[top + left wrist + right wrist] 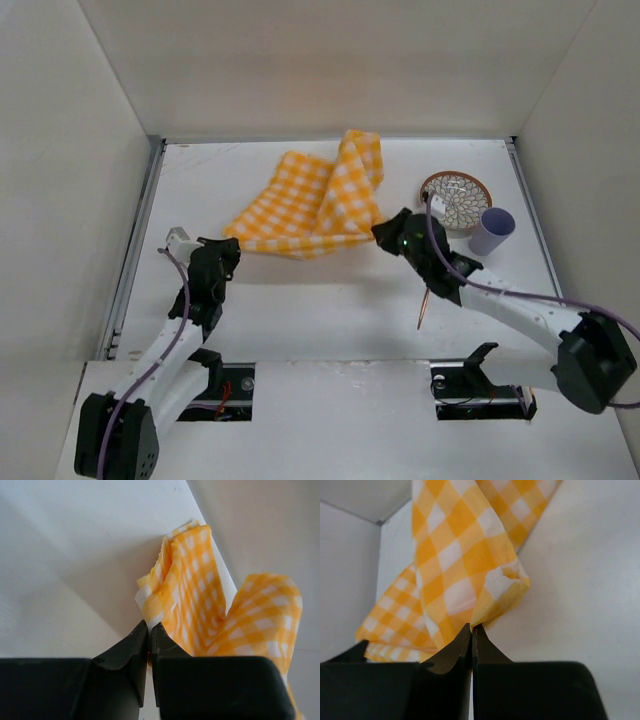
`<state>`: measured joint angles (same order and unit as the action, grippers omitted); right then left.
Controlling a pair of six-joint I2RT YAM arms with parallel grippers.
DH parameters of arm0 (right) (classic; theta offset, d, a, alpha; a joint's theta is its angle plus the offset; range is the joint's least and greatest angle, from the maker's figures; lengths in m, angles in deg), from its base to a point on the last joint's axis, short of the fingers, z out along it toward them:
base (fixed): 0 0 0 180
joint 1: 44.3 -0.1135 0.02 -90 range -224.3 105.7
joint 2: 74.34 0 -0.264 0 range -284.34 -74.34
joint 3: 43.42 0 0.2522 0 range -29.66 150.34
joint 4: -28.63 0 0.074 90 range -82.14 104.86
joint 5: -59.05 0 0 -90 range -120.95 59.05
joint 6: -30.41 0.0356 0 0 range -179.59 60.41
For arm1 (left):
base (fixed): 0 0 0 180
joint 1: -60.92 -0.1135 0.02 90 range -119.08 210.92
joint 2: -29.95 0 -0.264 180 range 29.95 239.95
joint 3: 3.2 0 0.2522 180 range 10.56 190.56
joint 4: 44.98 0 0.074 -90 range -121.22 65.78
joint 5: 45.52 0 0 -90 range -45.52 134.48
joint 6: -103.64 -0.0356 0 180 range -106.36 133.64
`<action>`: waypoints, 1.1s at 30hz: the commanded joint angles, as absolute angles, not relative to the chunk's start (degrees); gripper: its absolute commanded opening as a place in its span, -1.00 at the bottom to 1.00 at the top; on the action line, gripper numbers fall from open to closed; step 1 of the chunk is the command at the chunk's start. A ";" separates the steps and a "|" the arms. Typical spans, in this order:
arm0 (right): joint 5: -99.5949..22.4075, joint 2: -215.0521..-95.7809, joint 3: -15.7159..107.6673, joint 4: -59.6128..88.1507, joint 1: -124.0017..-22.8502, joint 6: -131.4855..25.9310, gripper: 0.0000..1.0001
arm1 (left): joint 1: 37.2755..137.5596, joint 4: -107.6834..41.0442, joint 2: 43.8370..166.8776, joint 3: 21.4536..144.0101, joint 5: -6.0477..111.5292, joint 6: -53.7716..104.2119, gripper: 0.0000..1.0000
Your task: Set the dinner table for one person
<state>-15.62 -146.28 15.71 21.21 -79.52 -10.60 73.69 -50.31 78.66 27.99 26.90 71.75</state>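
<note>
My left claw (149,626) is closed tight on the left corner of the yellow checked cloth (320,205). My right claw (471,628) is closed in the same way on its right corner. Between the two claws the cloth is rumpled, and one part is folded up toward the far wall. The white counter (330,310) spreads under everything, with metal rails at its left and right sides. To the right of my right claw stands a round patterned plate (457,197), and a pale purple cup (492,230) is just beside it. A thin brown stick (424,303) lies on the counter by my right arm.
</note>
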 commanded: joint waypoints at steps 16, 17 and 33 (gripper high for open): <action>7.56 -135.85 0.84 -5.10 -99.28 4.32 -0.98 | 81.78 -23.75 60.55 28.04 13.30 61.99 -0.36; 6.24 -136.29 0.84 -3.61 -98.23 2.74 -0.98 | 82.75 -23.05 59.84 29.10 10.76 60.85 -0.24; -4.85 -144.91 4.97 10.38 -85.04 -12.92 -0.92 | 86.19 -41.49 104.82 42.38 13.71 51.35 0.36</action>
